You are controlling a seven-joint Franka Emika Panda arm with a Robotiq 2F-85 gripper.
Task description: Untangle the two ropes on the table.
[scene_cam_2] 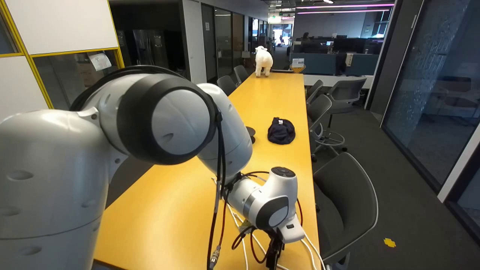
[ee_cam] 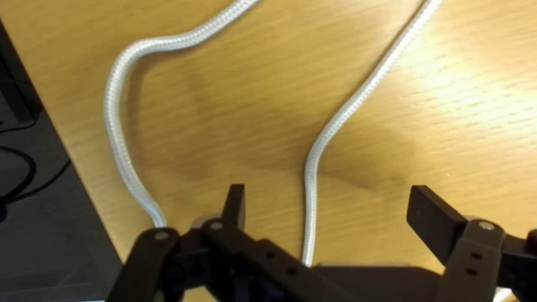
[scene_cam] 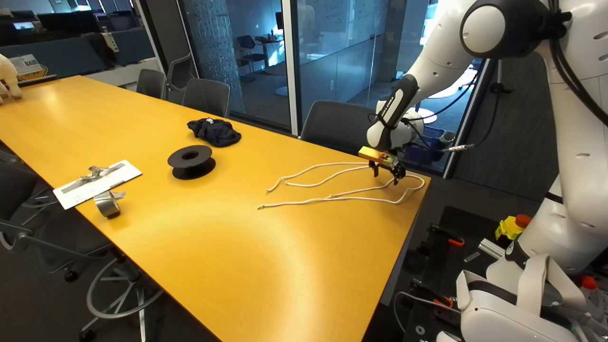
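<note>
The two ropes, thin and whitish, lie as long wavy lines near the end of the yellow-orange table (scene_cam: 228,266). In an exterior view, one pair of strands (scene_cam: 327,165) runs on the far side and another pair (scene_cam: 342,198) nearer, with a bend close to the table's end. Where they cross beneath the gripper is hidden. My gripper (scene_cam: 386,176) is over them, low above the table. In the wrist view the gripper (ee_cam: 329,203) is open and empty. A middle strand (ee_cam: 311,188) lies between its fingers; a curved strand (ee_cam: 112,105) passes left of them.
A black spool (scene_cam: 191,162), a dark cloth cap (scene_cam: 216,133), a white-grey strip (scene_cam: 97,183) and a silver tape roll (scene_cam: 107,204) are farther along the table. A grey chair (scene_cam: 337,126) stands against the far side. The table's end edge shows left in the wrist view.
</note>
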